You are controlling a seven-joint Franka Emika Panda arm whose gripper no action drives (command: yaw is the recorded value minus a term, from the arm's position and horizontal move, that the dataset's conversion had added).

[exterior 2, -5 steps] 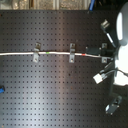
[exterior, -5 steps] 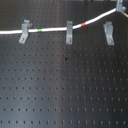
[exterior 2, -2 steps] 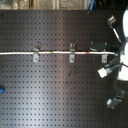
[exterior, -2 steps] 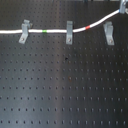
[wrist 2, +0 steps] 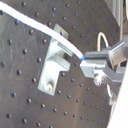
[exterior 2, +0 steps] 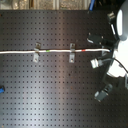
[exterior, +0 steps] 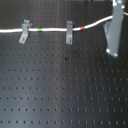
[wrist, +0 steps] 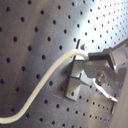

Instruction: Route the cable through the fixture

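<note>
The white cable (exterior: 50, 29) runs along the black perforated board in both exterior views, through two grey clips (exterior: 24, 31) (exterior: 69, 31), with a green band (exterior: 40, 30) between them and a red band (exterior: 83, 27) past the second. Its far part rises to my gripper (exterior: 116, 17), which is shut on it. Below the gripper stands the third fixture (exterior: 113, 42). In both wrist views the cable (wrist 2: 45, 30) crosses the slotted top of the fixture (wrist 2: 51, 67) and passes between my fingers (wrist 2: 97, 62) and on beyond them; whether it sits in the slot I cannot tell. The fixture (wrist: 75, 80) and cable (wrist: 45, 85) show likewise.
The black board (exterior: 60, 90) carries rows of holes. A small blue object (exterior 2: 1, 90) lies at the second exterior view's left edge. The white arm body (exterior 2: 120, 30) and its attached parts fill the second exterior view's right side. Thin wires (wrist: 107, 95) hang by the gripper.
The gripper has carried the cable slightly lower and closer to the third fixture; the cable's stretch past the red band now slopes less steeply. The other two clips hold the cable as before.
</note>
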